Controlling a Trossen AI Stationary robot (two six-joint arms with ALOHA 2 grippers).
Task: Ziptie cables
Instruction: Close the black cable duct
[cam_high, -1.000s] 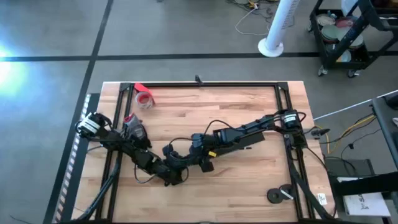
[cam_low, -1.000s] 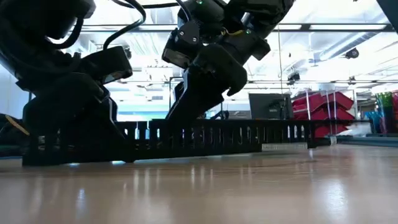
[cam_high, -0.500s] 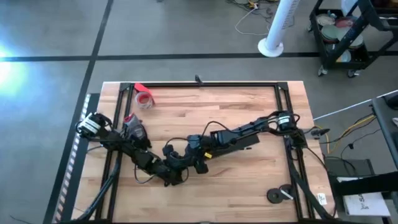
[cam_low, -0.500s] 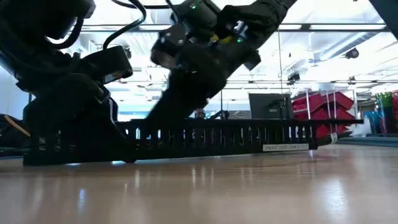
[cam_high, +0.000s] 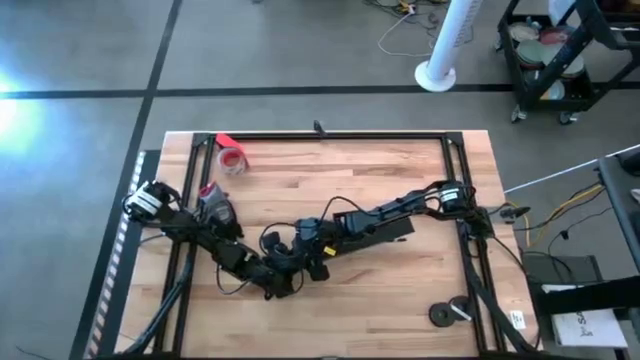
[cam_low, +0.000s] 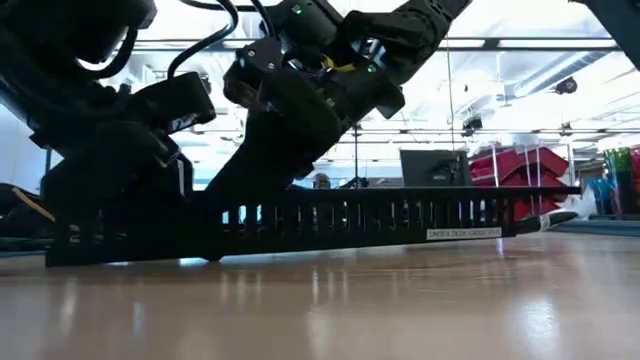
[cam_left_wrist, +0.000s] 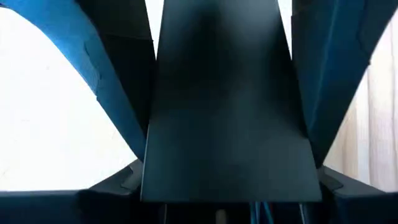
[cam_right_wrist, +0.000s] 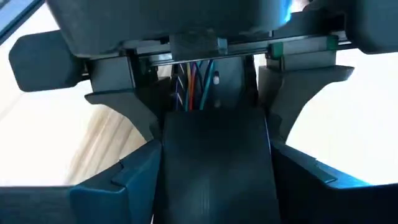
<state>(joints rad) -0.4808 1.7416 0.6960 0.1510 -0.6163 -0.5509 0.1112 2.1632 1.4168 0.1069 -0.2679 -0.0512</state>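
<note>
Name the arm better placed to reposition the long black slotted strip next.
Right, probably. The left gripper clamps the black slotted strip at its end, low near the table, like an anchor. The right gripper grips it farther along from above, so it can swing the free length.

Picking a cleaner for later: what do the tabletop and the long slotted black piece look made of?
The tabletop looks like wood: pale planks with visible grain and joints, with a sheen that mirrors light in the low view. The slotted black piece looks like matte moulded plastic, with evenly spaced slots and a small white label; metal cannot be ruled out.
</note>
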